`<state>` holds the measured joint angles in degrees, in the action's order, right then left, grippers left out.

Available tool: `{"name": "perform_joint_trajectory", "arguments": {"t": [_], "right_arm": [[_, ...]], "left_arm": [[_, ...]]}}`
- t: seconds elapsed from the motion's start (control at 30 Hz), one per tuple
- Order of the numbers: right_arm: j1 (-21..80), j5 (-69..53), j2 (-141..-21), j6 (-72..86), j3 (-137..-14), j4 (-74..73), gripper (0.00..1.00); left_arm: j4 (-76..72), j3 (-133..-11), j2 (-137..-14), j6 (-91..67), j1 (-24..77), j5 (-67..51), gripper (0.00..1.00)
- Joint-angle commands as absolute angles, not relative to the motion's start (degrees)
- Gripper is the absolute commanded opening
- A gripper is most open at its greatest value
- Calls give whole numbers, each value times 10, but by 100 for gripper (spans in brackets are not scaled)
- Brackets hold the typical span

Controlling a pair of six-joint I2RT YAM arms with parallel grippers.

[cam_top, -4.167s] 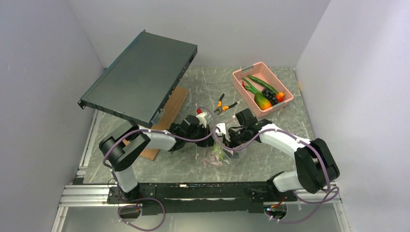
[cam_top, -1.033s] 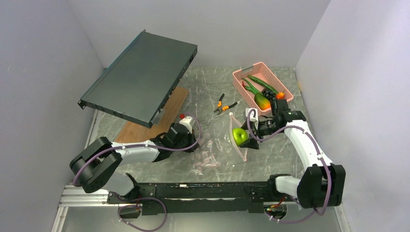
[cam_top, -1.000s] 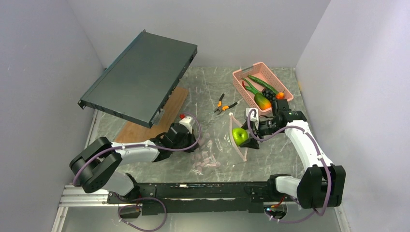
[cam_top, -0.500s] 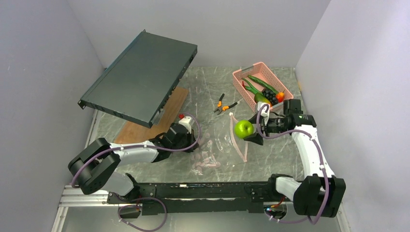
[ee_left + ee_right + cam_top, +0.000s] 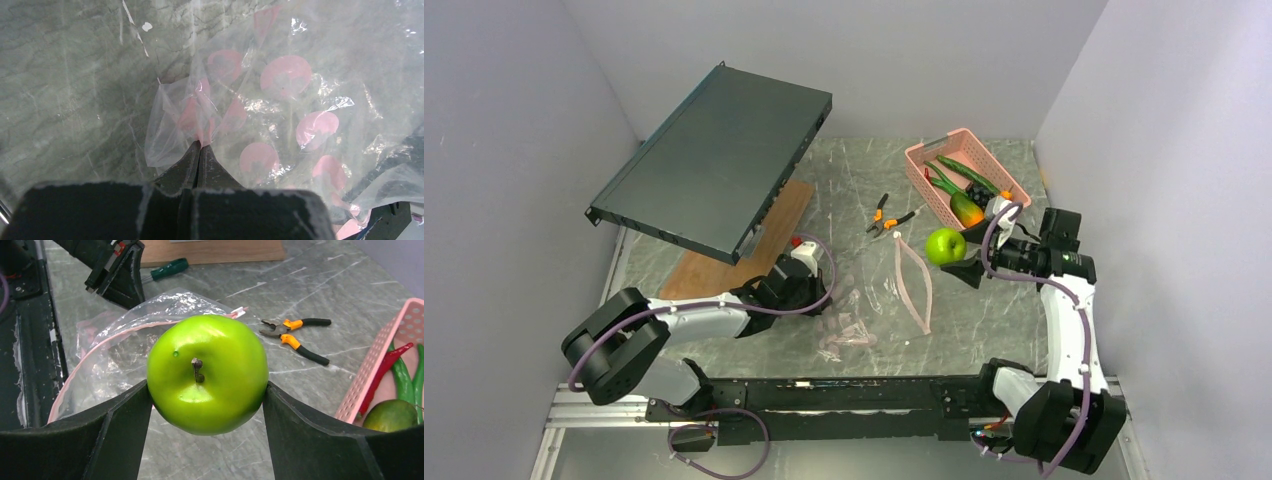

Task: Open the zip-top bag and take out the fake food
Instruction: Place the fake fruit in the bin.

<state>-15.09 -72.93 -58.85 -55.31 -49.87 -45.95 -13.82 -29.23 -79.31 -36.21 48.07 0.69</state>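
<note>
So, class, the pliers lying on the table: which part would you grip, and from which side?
I'd grip the pliers across the orange necks just behind the hinge, coming straight down. They lie flat with handles splayed, so only there do both sit close enough to pinch together.

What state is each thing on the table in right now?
Bag: mouth open, lying on the table, one corner pinched.
Apple: out of the bag, held in the air.
Left fingers: shut on bag.
Right fingers: shut on apple.
Basket: holding other produce.
Pliers: lying on the table.
</note>
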Motion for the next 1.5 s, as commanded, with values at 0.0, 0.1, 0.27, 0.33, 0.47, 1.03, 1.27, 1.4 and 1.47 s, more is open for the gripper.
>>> {"name": "perform_joint_trajectory", "arguments": {"t": [0.0,0.1,0.27,0.33,0.47,1.03,1.27,1.4,1.47], "right_arm": [[-180,-771,-559,-402,-468,-311,12],[-188,-735,-542,-296,-434,-196,12],[-189,-657,-526,-170,-383,-39,13],[-190,-628,-529,-129,-368,9,13],[-190,-560,-550,-73,-357,75,13],[-153,-334,-869,-71,-604,38,13],[-92,-278,-989,-92,-728,-32,17],[-73,-260,-1043,-95,-776,-54,25],[-69,-257,-1066,-93,-798,-64,29]], "left_arm": [[-147,-288,-777,-353,478,18,0],[-149,-288,-775,-351,478,17,0],[-154,-285,-764,-346,478,18,0],[-156,-285,-760,-342,478,18,0],[-167,-284,-757,-337,479,14,0],[-227,-254,-747,-307,478,-24,0],[-225,-247,-731,-308,479,-25,0],[-228,-247,-730,-311,478,-29,0],[-229,-245,-728,-314,479,-31,0]]}}
